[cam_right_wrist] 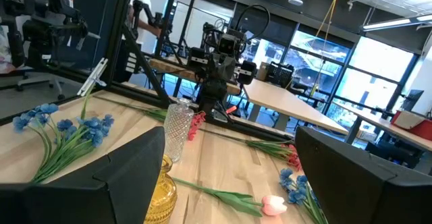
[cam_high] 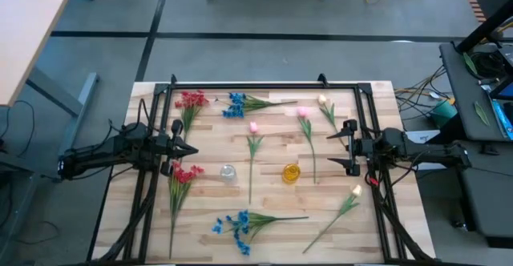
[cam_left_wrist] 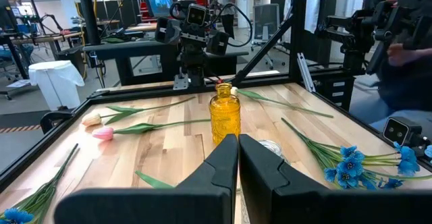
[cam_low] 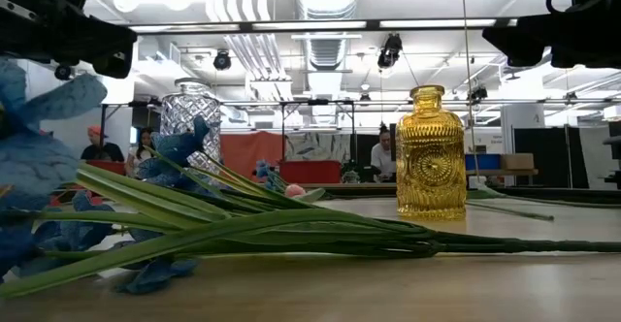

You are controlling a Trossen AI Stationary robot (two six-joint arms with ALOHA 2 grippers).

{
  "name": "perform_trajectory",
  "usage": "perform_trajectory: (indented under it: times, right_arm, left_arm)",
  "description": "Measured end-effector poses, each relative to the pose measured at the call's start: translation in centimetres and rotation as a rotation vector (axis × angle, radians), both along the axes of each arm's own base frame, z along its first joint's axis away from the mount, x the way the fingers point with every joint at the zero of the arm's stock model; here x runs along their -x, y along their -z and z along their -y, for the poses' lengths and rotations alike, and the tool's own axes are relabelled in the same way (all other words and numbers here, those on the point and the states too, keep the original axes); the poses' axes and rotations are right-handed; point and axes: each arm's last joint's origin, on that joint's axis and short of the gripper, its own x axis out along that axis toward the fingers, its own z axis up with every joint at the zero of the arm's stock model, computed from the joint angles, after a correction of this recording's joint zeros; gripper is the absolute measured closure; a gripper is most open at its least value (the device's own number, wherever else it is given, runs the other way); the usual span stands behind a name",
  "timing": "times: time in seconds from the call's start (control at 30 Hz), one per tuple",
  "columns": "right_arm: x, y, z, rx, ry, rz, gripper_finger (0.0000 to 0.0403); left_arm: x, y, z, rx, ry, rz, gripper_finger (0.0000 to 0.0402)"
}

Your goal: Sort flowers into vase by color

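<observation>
Both arms sit parked at the edges of the pale wooden slatted surface [cam_high: 272, 150] and nothing has been picked up yet. The left gripper [cam_high: 191, 149] rests at the left side with its fingers pressed together, holding nothing. The right gripper [cam_high: 341, 151] waits at the right side, fingers spread most of the way, also empty.

In the middle stand two vases: a clear cut-glass vase [cam_high: 228, 171] and an amber patterned glass bottle vase [cam_high: 291, 172], near each other.

The flowers lie flat all around them. Two red blossom sprays [cam_high: 191, 100] lie on the left, one far and one near, stems running roughly toward the near edge. A blue blossom spray [cam_high: 235, 106] lies at the far edge, stem pointing right; a second blue spray [cam_high: 237, 226] lies near the front, its stem pointing right too. Two pink tulip buds [cam_high: 254, 126] lie at the centre, buds toward the far edge, stems running toward the near one. A cream tulip [cam_high: 323, 101] lies far right, another cream tulip [cam_high: 357, 190] near right, its stem slanting down to the left.

Risks, as I judge them: the vases are narrow-necked and look light, so a long stem brought in tilted could catch the rim and tip one. Thin stems lying flat may slip from a pinch. The stems near the vases could drag against them when lifted.
</observation>
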Motion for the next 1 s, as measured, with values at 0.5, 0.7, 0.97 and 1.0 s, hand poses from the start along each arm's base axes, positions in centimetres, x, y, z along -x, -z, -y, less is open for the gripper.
perform_trajectory:
  times: [0.5, 0.7, 0.97, 1.0]
  right_arm:
    - [0.0, -0.1, 0.1, 0.023, 0.033, 0.007, 0.0078]
    - [0.0, -0.1, 0.4, -0.347, 0.107, 0.004, 0.0078]
    - [0.2, -0.1, 1.2, -1.013, 0.244, 0.132, 0.0078]
    - [0.2, -0.1, 1.2, -1.013, 0.241, 0.131, 0.0078]
  left_arm:
    - [0.0, -0.1, 0.0, -0.051, 0.002, 0.019, 0.0402]
    - [0.2, -2.4, 0.0, 0.110, 0.016, 0.231, 0.0402]
    - [1.1, -5.1, 0.2, 0.348, 0.101, 0.473, 0.0402]
    - [1.1, -5.1, 0.2, 0.395, 0.111, 0.469, 0.0402]
